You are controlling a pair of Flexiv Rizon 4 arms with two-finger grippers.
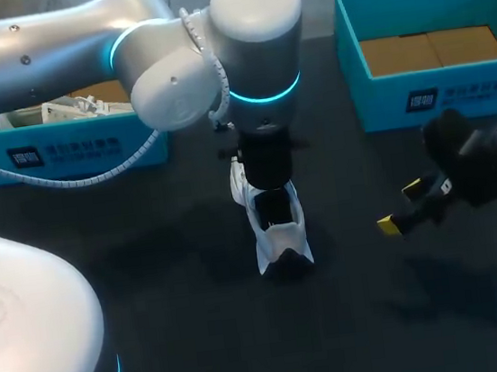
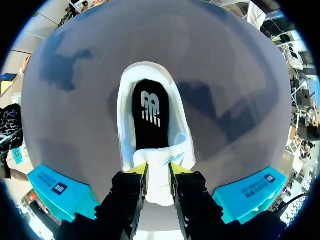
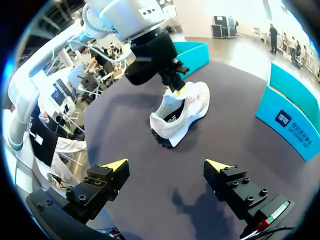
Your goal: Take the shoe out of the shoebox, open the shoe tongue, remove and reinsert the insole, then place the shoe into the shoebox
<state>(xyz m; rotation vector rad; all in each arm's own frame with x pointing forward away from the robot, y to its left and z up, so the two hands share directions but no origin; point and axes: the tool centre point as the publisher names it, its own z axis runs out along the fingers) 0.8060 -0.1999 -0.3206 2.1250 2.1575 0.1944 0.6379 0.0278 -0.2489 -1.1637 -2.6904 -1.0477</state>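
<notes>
A white shoe (image 1: 278, 229) stands on the dark table (image 1: 151, 280) near the middle, its black insole (image 2: 149, 117) showing through the wide mouth. My left gripper (image 2: 158, 172) hangs straight above the shoe (image 2: 129, 107), shut on the white tongue (image 2: 159, 165), which is pulled back from the opening. In the head view the wrist hides its fingers. The right wrist view shows the shoe (image 3: 182, 112) ahead with the left gripper (image 3: 175, 88) on its top. My right gripper (image 1: 400, 206) hovers to the right of the shoe, open (image 3: 166, 165) with nothing between its fingers.
Two blue shoeboxes stand at the back. The left box (image 1: 63, 156) holds white paper and lies under my left arm. The right box (image 1: 438, 101) shows a bare cardboard floor. Dark table surface spreads around the shoe and in front of it.
</notes>
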